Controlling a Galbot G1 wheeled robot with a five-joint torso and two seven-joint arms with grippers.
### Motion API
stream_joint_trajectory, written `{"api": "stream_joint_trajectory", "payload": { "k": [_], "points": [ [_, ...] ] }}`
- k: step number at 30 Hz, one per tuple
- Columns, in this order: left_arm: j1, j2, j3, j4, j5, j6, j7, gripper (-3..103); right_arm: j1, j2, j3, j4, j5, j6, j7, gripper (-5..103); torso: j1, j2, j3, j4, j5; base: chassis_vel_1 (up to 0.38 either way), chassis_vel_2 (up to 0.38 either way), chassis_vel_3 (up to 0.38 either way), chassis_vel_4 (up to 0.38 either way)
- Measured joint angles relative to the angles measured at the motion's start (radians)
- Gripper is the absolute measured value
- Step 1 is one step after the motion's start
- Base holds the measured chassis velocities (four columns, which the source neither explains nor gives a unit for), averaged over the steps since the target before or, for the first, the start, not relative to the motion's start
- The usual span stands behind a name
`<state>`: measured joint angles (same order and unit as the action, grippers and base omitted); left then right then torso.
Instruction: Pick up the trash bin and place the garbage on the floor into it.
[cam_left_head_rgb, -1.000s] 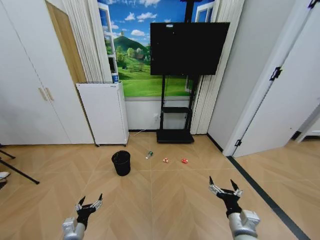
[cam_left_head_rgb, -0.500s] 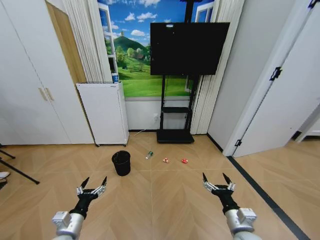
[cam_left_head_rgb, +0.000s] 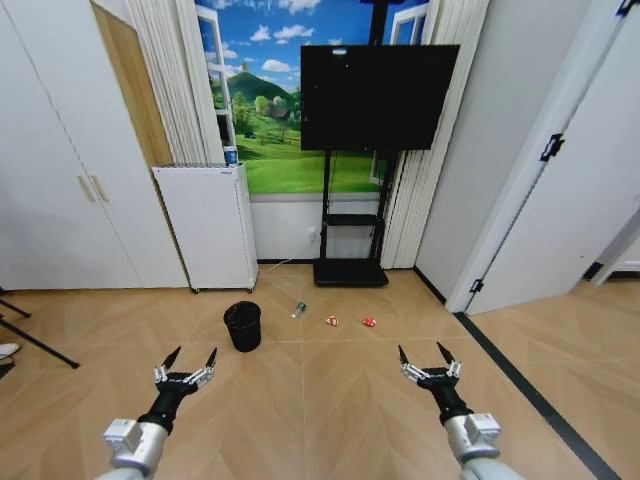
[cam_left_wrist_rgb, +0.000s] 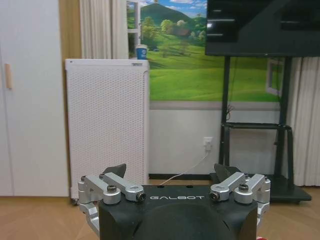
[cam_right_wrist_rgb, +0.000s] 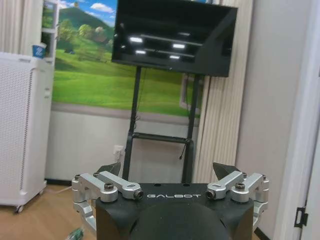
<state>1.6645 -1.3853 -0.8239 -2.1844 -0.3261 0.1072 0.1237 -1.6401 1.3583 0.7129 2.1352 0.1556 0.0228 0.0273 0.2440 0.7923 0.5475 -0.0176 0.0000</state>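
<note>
Both arms are held low and forward over the floor (cam_left_head_rgb: 330, 400), left gripper (cam_left_head_rgb: 189, 361) and right gripper (cam_left_head_rgb: 420, 355) pointed ahead, jaws spread wide, nothing held. Since a second ago the left has been raised and both have moved inward. One trash bin (cam_left_head_rgb: 242, 326) stands well ahead on the floor; beside it three bits of garbage: one bottle (cam_left_head_rgb: 298, 310), two wrappers (cam_left_head_rgb: 332, 321).
</note>
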Motion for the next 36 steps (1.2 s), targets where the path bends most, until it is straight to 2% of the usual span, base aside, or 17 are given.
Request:
{"api": "stream_joint_trajectory", "payload": {
  "k": [2, 3, 6, 11, 15, 22, 31, 36],
  "points": [
    [0.003, -0.005, 0.0, -0.005, 0.006, 0.005, -0.017, 97, 0.0, 0.001, 0.0, -0.003, 0.004, 0.015, 0.012, 100, 0.0, 0.0, 0.0, 0.0, 0.0, 0.0, 0.0, 0.0, 0.0],
    [0.009, -0.007, -0.002, -0.016, 0.014, 0.004, -0.032, 100, 0.0, 0.003, 0.002, -0.003, 0.008, 0.027, 0.019, 100, 0.0, 0.0, 0.0, 0.0, -0.0001, 0.0, 0.0, 0.0, 0.0],
    [0.016, -0.007, -0.007, -0.041, 0.02, -0.006, -0.045, 100, 0.004, 0.003, 0.0, 0.0, 0.016, 0.035, 0.024, 100, 0.0, 0.0, 0.0, 0.0, 0.0, 0.0, 0.0, 0.0, 0.0],
    [0.026, -0.011, -0.015, -0.062, 0.045, -0.024, -0.041, 100, 0.006, 0.005, -0.002, -0.003, 0.016, 0.043, 0.025, 100, 0.0, 0.0, 0.0, 0.0, 0.0001, 0.0, 0.0, 0.0, 0.0],
    [0.036, -0.026, -0.015, -0.07, 0.078, -0.015, -0.04, 99, 0.0, 0.007, -0.002, -0.008, 0.016, 0.057, 0.025, 100, 0.0, 0.0, 0.0, 0.0, 0.0001, 0.0, 0.0, 0.0, 0.0],
    [0.039, -0.035, -0.011, -0.063, 0.082, -0.009, -0.03, 100, -0.003, 0.013, -0.002, -0.014, 0.017, 0.062, 0.026, 100, 0.001, 0.002, 0.001, 0.0, 0.0001, 0.0, 0.0, 0.0, 0.0],
    [0.043, -0.036, -0.014, -0.05, 0.069, -0.008, -0.021, 100, -0.006, 0.017, -0.003, -0.02, 0.016, 0.065, 0.027, 100, 0.018, 0.042, 0.023, 0.0, 0.0, 0.0, 0.0, 0.0, 0.0],
    [0.043, -0.037, -0.009, -0.046, 0.097, -0.008, -0.031, 100, -0.006, 0.017, -0.003, -0.026, 0.014, 0.076, 0.027, 100, 0.029, 0.067, 0.037, 0.0, 0.0001, 0.0, 0.0, 0.0, 0.0]
  ]
}}
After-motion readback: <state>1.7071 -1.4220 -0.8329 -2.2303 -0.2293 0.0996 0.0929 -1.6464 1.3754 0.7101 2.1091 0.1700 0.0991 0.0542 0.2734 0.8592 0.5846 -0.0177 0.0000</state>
